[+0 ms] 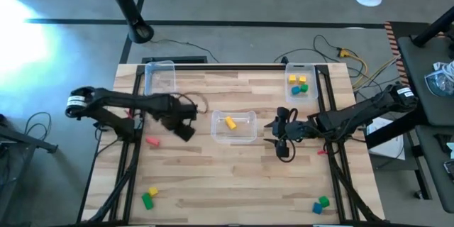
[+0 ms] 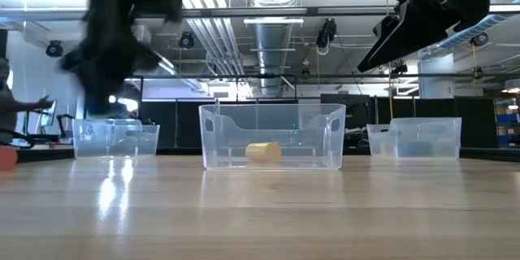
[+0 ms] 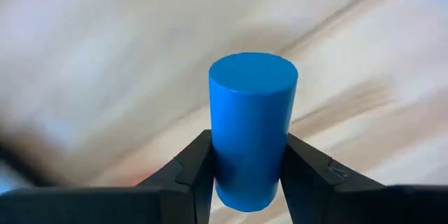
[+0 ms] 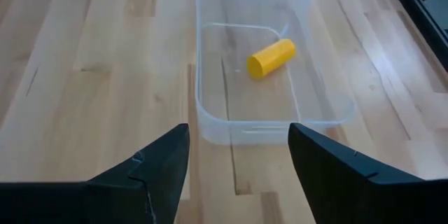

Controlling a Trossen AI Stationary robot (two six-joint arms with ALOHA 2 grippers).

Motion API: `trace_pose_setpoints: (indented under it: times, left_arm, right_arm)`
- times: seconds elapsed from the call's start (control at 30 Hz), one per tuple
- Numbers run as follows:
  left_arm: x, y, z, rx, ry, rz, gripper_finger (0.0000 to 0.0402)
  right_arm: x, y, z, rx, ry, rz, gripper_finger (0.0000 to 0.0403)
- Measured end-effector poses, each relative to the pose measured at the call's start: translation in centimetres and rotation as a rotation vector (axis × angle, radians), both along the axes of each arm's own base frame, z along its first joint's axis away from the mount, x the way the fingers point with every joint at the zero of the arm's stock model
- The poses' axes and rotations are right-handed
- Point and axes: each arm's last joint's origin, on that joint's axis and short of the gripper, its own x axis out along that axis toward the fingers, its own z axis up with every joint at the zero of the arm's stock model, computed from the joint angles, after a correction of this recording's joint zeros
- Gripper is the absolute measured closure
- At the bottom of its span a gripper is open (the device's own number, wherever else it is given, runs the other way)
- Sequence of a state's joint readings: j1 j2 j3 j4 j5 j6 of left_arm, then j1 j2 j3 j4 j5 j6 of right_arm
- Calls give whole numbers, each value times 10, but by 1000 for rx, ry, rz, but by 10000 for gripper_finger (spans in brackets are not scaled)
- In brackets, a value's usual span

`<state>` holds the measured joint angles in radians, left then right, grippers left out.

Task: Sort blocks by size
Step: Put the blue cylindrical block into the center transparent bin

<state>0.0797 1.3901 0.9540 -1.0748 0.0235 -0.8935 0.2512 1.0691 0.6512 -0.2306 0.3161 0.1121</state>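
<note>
Blue cylinder block (image 3: 252,129), pinched upright between the left tool's (image 3: 245,182) two dark fingers, fills the centre of the left wrist view. My judgement: the step in hand is carrying it to a bin of like-sized pieces, probably the middle bin (image 1: 234,140), where a yellow cylinder (image 1: 230,122) lies at frame centre. To do it well, keep the pinch firm, travel level, clear the bin's rim, then let go low so the round block does not roll or bounce out.

In the high view the left tool (image 1: 183,122) hangs left of centre over the desk (image 1: 213,184); the right tool (image 4: 238,171), spread and empty, waits beside the middle bin.

Hard to make out: the held block is hidden in the overhead view; the left arm and the desk behind the block are blurred; small blocks (image 1: 299,84) in the upper-right bin (image 1: 301,99) and near the lower corners are too small to size.
</note>
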Motion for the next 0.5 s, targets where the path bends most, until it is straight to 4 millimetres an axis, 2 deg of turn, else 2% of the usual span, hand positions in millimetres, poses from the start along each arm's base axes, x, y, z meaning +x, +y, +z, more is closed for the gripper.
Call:
trace_pose_setpoints:
  times: [0.1,0.2,0.27,0.5]
  left_arm:
    - [24,1,35,112,-215,-114,288]
    - [52,2,52,181,-371,-247,288]
    - [69,3,54,209,-381,-339,288]
    - [137,6,32,230,-325,-721,288]
  right_arm:
    - [-1,0,-3,7,7,-7,166]
    - [-5,5,-10,-7,30,24,171]
    - [-10,13,-14,-20,44,74,176]
    - [-24,45,-16,-50,41,172,192]
